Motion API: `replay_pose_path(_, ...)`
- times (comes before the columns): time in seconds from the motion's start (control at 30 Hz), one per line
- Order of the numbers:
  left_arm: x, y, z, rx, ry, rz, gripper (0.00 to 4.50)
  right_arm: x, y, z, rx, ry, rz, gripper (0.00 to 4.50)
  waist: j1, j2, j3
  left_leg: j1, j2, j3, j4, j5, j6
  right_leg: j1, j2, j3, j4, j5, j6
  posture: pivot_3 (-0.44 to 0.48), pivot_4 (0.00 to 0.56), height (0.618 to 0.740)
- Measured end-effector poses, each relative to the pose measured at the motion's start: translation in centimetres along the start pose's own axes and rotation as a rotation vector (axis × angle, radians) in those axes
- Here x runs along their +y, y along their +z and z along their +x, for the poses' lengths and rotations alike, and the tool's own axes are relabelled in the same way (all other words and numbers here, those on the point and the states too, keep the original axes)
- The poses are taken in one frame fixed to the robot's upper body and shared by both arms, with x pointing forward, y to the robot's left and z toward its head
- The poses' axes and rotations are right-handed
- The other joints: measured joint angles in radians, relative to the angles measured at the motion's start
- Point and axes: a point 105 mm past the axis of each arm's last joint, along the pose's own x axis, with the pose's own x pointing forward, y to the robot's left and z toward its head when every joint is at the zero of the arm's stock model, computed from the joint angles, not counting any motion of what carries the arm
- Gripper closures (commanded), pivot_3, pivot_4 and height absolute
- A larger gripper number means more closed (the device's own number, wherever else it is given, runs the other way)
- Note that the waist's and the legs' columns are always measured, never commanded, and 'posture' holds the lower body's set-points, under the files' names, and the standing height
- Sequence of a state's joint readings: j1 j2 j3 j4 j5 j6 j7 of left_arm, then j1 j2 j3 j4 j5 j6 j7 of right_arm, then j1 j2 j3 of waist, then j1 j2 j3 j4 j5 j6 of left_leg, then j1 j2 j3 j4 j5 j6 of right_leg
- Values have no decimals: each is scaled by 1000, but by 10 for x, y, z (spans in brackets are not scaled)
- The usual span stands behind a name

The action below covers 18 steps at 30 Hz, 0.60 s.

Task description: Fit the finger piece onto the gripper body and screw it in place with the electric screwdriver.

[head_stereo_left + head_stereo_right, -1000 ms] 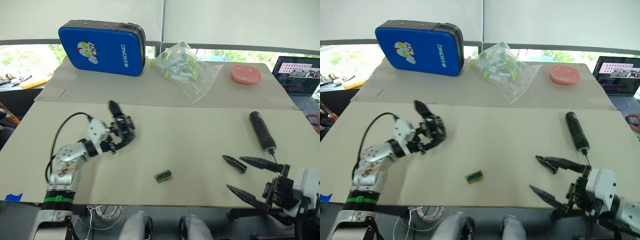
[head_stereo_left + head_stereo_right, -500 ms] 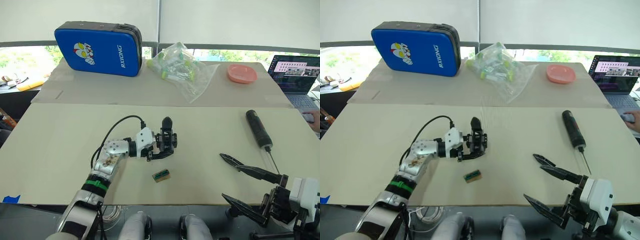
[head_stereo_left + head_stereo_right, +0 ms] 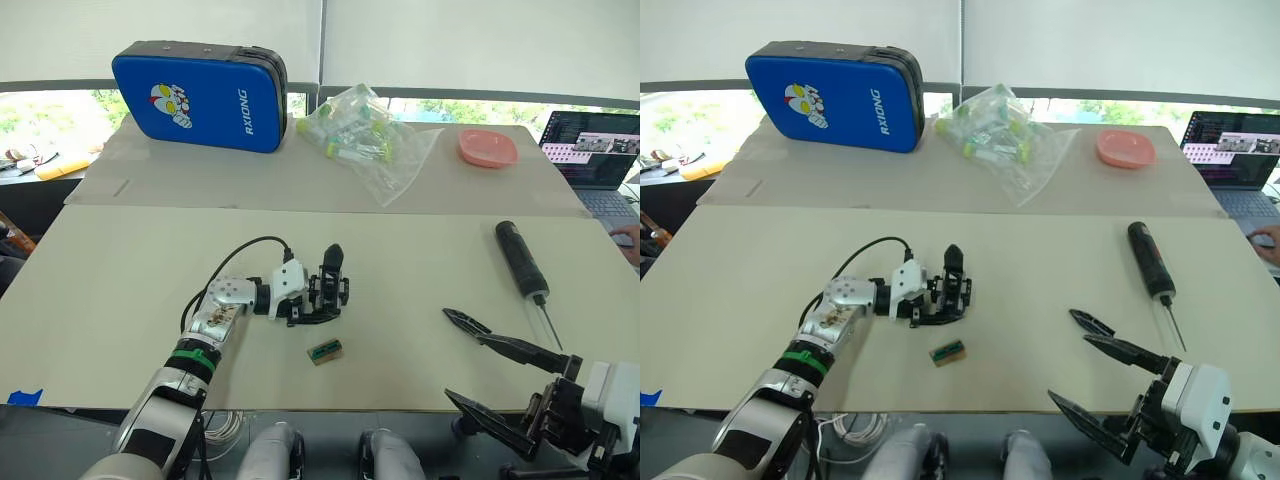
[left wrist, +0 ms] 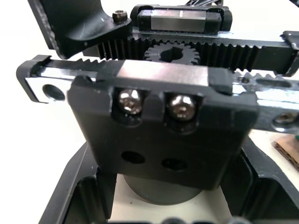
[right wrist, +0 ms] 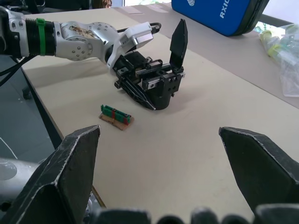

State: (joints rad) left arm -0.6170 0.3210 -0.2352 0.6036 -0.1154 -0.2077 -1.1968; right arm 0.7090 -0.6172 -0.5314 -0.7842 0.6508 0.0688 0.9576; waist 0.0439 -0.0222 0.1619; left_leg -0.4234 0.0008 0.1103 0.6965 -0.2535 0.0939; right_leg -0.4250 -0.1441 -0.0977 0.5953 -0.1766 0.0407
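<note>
A beige table [image 3: 420,250] spans most of the head view, with a blue zipped case [image 3: 200,83] standing at its upper left edge, a clear plastic bag of small items [image 3: 368,135] beside it at top centre, and a laptop [image 3: 598,160] cut off at the upper right. A pink dish [image 3: 488,148] sits upper right, just left of the laptop. The electric screwdriver [image 3: 524,262] lies right of centre, its thin bit pointing toward the lower right. The left gripper [image 3: 318,300], just left of centre, has its fingers closed around the gripper body [image 3: 950,290], which rests on the table with its one black finger pointing up; the left wrist view shows the body's toothed racks and two screw heads close up [image 4: 159,100]. The right gripper [image 3: 500,385] hangs at the lower right corner with its two fingers spread wide, holding nothing. The finger piece [image 3: 466,321] lies flat right of centre, below the screwdriver and just beside the upper right fingertip. A small tan-and-green block [image 3: 325,351] lies at lower centre, near and below the gripper body.
</note>
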Motion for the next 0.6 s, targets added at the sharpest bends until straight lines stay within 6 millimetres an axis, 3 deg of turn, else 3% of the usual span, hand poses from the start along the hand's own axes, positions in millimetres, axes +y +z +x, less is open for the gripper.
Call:
replay_pose_path(0.17,1,0,6,-16,20,-8,2111,0,-3,-3,-3,-3,5,0,7,1,0,0,-1,0,1,-1,1,1,-1,0,0,0,1,0,150,740)
replay_pose_path(0.3,2,-1,6,-7,18,-12,272,0,-5,-6,-12,-14,12,0,5,1,-1,1,-1,0,3,-4,-3,1,-1,0,0,-1,5,0,150,740)
replay_pose_path(0.33,2,-1,5,-5,16,-12,85,-1,-4,-6,-18,-20,9,0,4,1,-1,1,-1,0,3,-4,-3,1,-1,0,0,-1,5,0,150,740)
replay_pose_path(0.5,3,-4,-3,16,-5,-10,85,-3,-6,-8,-24,-30,2,0,-4,2,-1,2,-1,0,3,-3,-3,1,-1,0,0,-1,5,0,150,740)
replay_pose_path(0.6,5,-8,-22,49,-5,-7,85,-4,-9,-15,-13,-47,2,0,-10,3,-2,2,0,0,1,-3,-3,1,0,1,1,0,4,0,150,740)
